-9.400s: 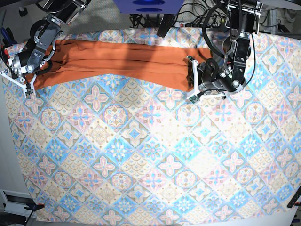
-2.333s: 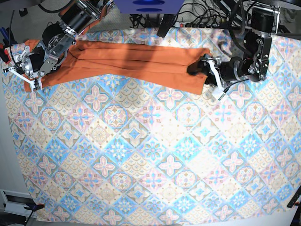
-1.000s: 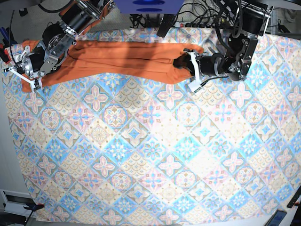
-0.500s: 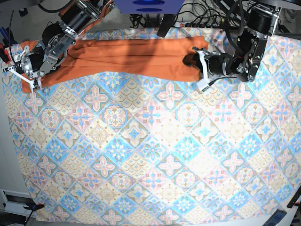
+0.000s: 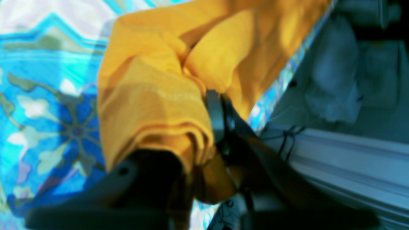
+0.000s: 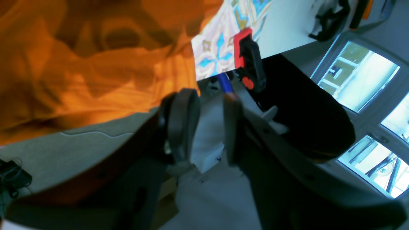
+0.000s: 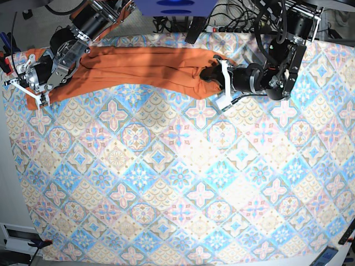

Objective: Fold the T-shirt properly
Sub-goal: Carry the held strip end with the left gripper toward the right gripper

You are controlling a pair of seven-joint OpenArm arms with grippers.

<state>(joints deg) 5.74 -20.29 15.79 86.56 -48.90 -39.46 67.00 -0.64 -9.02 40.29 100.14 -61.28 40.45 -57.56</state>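
The orange T-shirt (image 7: 138, 69) lies as a long folded band along the back of the table. My left gripper (image 7: 215, 77) is at its right end, shut on a bunched fold there. In the left wrist view the cloth (image 5: 150, 95) wraps over one finger and is pinched against the other finger (image 5: 214, 118) of that gripper (image 5: 204, 134). My right gripper (image 7: 30, 94) sits at the shirt's left end by the table edge. In the right wrist view its fingers (image 6: 182, 121) stand a little apart with nothing between them. The gripper (image 6: 207, 99) has the T-shirt (image 6: 80, 73) beside it on the left.
A blue-and-pink patterned tablecloth (image 7: 183, 177) covers the table. Cables and a power strip (image 7: 233, 25) lie behind the back edge, near a blue box (image 7: 175, 6). A red clamp (image 6: 246, 67) grips the table edge near my right gripper.
My left gripper has moved left with the shirt's right end, bunching it and shortening the band, and its jaws have closed tighter. The right arm has not moved.
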